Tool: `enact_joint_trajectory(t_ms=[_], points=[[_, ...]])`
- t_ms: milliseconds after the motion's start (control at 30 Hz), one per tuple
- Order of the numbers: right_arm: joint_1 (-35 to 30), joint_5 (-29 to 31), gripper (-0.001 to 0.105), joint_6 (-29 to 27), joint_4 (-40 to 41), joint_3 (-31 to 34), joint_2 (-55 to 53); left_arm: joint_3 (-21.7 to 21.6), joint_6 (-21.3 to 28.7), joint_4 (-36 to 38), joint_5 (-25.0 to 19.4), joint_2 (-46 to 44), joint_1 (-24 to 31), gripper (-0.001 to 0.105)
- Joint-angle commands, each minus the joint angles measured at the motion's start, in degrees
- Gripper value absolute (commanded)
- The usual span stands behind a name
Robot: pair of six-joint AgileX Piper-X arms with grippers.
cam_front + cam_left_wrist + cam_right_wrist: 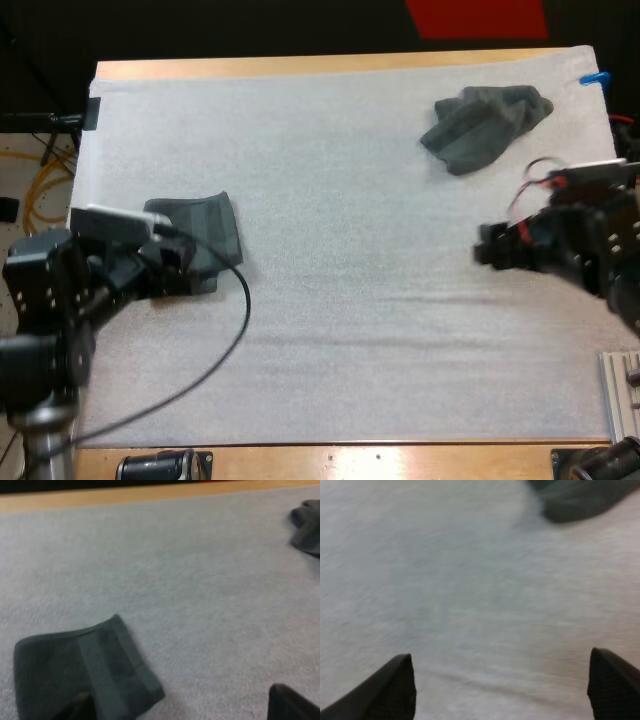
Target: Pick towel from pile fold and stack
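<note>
A folded dark grey-green towel (205, 235) lies flat on the left of the white mat (340, 330). My left gripper (180, 265) hangs over its near edge. In the left wrist view the gripper (180, 710) is open: one fingertip (75, 710) is over the folded towel (85, 670), the other over bare mat beside it. A crumpled towel (485, 125) sits at the far right of the mat, also seen far off as the crumpled towel (306, 525). My right gripper (488, 250) hovers open (500, 690) above bare mat, short of the crumpled towel (580, 500).
The wooden table edge (330, 65) runs along the mat's far side. A metal rack (622, 390) stands at the near right corner. Bare mat stretches between the two towels.
</note>
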Motion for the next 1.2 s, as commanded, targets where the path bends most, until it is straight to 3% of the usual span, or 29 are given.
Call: enact_joint_trajectory(t_ms=[0,200,433,633,800,1000,1167], points=[[-2.35,0.18,0.069,-2.40,-0.02,-0.16,-0.44,-0.31,0.27,0.41,0.15,-1.33,-0.92,0.067],[-13.37,0.18,0.069,-8.14,0.51,-0.16,-3.09,-0.31,0.92,1.20,-1.59,-5.22,-3.44,0.067],[-23.15,0.28,0.069,-10.83,0.85,-0.16,-10.89,-0.31,3.28,1.42,-8.41,-7.92,-4.01,0.067],[-22.87,0.28,0.069,-11.90,3.25,0.02,-19.38,-0.31,3.28,1.99,-9.32,-9.92,-7.39,0.067],[-22.88,0.28,0.069,-11.93,3.60,3.15,-30.25,-0.31,3.80,5.02,-14.88,-15.47,-9.04,0.067],[-22.88,0.28,0.069,-9.54,3.83,9.90,-46.03,0.46,5.40,7.58,-16.51,-25.68,-9.05,0.067],[-22.88,0.28,0.069,-9.28,4.44,12.41,-57.21,4.02,6.21,9.07,-19.92,-39.00,-9.05,0.067]])
